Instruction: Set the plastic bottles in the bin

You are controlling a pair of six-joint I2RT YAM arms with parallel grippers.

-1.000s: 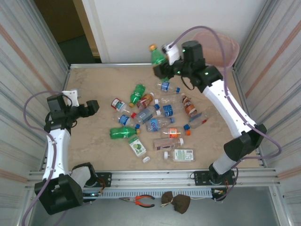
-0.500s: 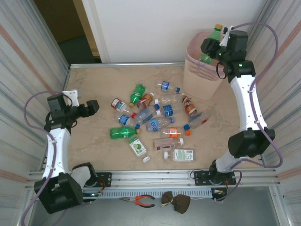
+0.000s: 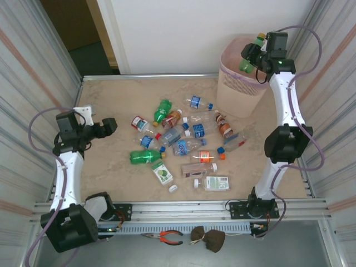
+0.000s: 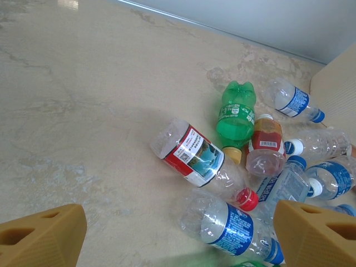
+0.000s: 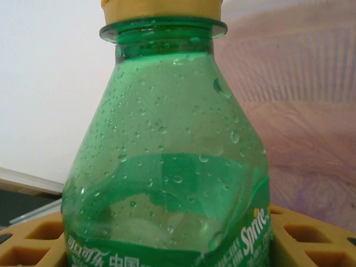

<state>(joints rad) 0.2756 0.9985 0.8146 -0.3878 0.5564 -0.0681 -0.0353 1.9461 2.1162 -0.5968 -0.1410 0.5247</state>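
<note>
The table (image 3: 111, 100) carries the pink bin (image 3: 236, 89) at its far right corner. Above the bin's rim the right gripper (image 3: 253, 54) pinches a green bottle (image 5: 167, 150), yellow cap uppermost, with its pads (image 5: 303, 239) pressed against either side near the label. The left gripper (image 3: 109, 126) hangs over the table's left side, its fingers (image 4: 41, 233) spread wide around nothing. The other bottles (image 3: 183, 139) lie scattered mid-table, left of the bin
</note>
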